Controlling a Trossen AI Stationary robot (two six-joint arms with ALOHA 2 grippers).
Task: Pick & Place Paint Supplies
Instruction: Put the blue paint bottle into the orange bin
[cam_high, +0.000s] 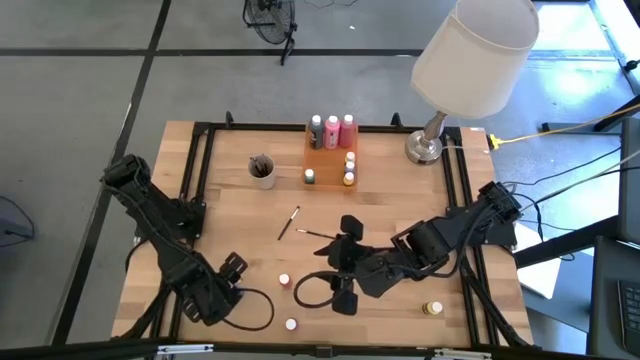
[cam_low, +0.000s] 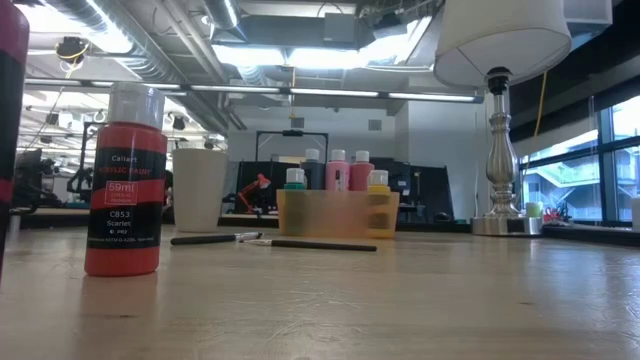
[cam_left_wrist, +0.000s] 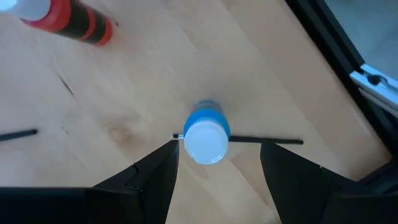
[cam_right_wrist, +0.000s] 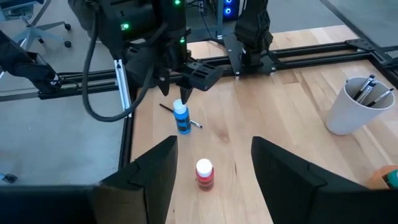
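Left gripper (cam_right_wrist: 180, 93), fingers spread and holding nothing, hovers over the blue paint pot (cam_left_wrist: 206, 134) at the table's seven o'clock, likely poised to grasp; right gripper (cam_right_wrist: 211, 165) waits unclenched, empty.

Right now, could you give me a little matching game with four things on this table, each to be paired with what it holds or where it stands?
Things:
1. blue paint pot
2. white cup
3. orange tray
4. lamp

Descriptions:
A. holds the tall bottles
B. has a pale shade
C. holds brushes
D. stands upright between the left arm's open fingers, untouched

Pairs: 1-D, 2-C, 3-A, 4-B
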